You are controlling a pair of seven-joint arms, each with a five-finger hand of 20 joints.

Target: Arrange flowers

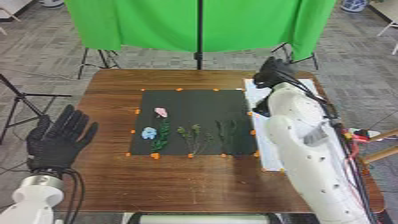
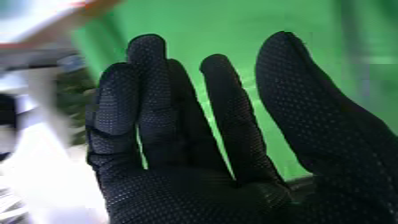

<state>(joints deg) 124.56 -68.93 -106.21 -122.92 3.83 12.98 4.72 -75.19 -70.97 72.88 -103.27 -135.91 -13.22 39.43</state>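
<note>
Head view, clock taken from the mat's middle.
Black mat (image 1: 191, 102): flat on the brown table (image 1: 107, 187), orange tabs (image 1: 155, 156) round its edge.
Pink flower (image 1: 161, 112): on the mat, ten o'clock, at the far end of a leafy stem (image 1: 160, 141) that lies between eight and nine.
Blue flower (image 1: 149, 133): on the mat, eight o'clock, just beside the leafy stem.
Sprigs (image 1: 195, 137): on the mat, six o'clock.
Dark leaves (image 1: 226, 131): on the mat, four o'clock.
Left hand (image 1: 55, 140): between eight and nine o'clock, off the mat; fingers partly bent, slightly spread, holding nothing.
Right hand (image 1: 274, 74): between one and two o'clock, at the far end of the white sheet (image 1: 271, 147).
Right arm (image 1: 306, 142): lies across the view of that sheet, from four o'clock up to the hand, and hides part of it.
Green screen (image 1: 195, 30): beyond the table, twelve o'clock, with an upright black pole (image 1: 200, 25) before it.
Tripod (image 1: 18, 95): between nine and ten o'clock, on the floor.

Right wrist view.
Right hand (image 2: 191, 192): fingers straight, thumb apart, grasping nothing; green screen behind, partly masked by the fingers.
</note>
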